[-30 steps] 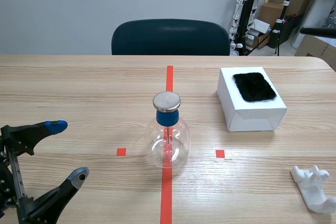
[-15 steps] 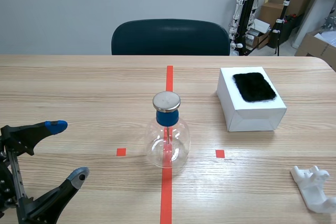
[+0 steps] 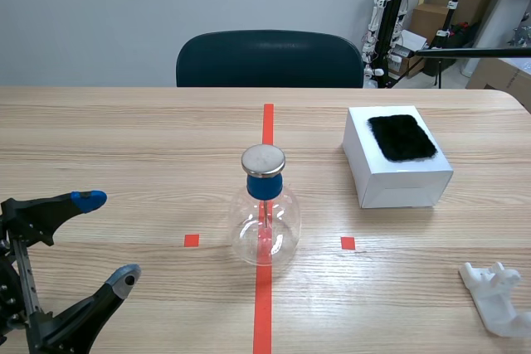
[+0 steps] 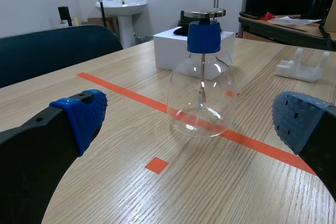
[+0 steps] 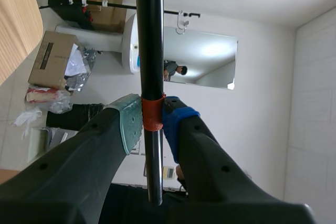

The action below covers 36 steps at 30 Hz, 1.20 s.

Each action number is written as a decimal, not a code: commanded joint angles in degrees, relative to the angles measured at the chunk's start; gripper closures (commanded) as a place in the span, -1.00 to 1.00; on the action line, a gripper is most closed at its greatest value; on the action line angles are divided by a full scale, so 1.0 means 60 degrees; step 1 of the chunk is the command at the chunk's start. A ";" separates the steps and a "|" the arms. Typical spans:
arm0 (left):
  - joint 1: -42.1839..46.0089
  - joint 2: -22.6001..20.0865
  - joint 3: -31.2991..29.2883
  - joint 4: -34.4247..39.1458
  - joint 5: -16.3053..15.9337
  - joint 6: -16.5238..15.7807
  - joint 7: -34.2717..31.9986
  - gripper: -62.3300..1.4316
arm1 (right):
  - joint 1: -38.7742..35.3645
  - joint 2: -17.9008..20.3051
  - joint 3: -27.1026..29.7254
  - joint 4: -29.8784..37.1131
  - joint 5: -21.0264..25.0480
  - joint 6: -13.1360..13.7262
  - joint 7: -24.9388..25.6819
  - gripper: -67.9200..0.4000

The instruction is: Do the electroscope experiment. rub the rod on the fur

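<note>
While the right pincer (image 5: pixel 151 121) is clamping the rod (image 5: pixel 149 51) high beyond the counter (image 3: pixel 124 138) and the left pincer (image 3: pixel 106 236) is gaping idle, rubbing is seemingly awaiting a descent onto the fur (image 3: pixel 402 137) atop the white box (image 3: pixel 390 180).

Left end effector (image 3: pixel 106 238) agape — right (image 5: pixel 152 123) gripping rod (image 5: pixel 149 35)

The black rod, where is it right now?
The rod is clamped in the right gripper, off the table; in the scene view it pokes in from the right, high beyond the white box topped with fur.
</note>
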State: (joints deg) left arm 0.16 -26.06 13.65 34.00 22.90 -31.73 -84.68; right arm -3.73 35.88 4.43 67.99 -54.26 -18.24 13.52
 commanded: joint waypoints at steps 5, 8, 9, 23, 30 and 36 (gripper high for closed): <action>-0.0029 -0.0080 -0.0011 0.0146 -0.0127 -0.0018 -0.0178 -1.00 | 0.0994 -0.0015 -0.0656 -0.0776 -0.0492 -0.0313 -0.0331 0.97; -0.0029 -0.0080 -0.0011 0.0146 -0.0127 -0.0018 -0.0178 -1.00 | 0.1257 -0.0175 -0.0827 -0.1242 -0.0925 -0.0321 -0.0353 0.97; -0.0029 -0.0080 -0.0011 0.0146 -0.0127 -0.0018 -0.0178 -1.00 | 0.1293 -0.0222 -0.0845 -0.1355 -0.0991 -0.0324 -0.0346 0.97; -0.0029 -0.0080 -0.0011 0.0146 -0.0131 -0.0018 -0.0182 -1.00 | 0.1392 -0.0794 -0.0867 -0.2200 -0.1854 -0.0601 -0.0601 0.97; -0.0029 -0.0080 -0.0011 0.0146 -0.0131 -0.0018 -0.0178 -1.00 | 0.1395 -0.1042 -0.0867 -0.2823 -0.1807 -0.0597 -0.0816 0.97; -0.0029 -0.0080 -0.0011 0.0146 -0.0131 -0.0018 -0.0178 -1.00 | 0.1417 -0.1155 -0.0867 -0.3042 -0.1486 -0.0605 -0.1075 0.97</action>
State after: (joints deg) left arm 0.16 -26.06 13.65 34.00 22.90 -31.73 -84.68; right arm 3.29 27.92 -1.37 48.73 -63.57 -21.02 7.81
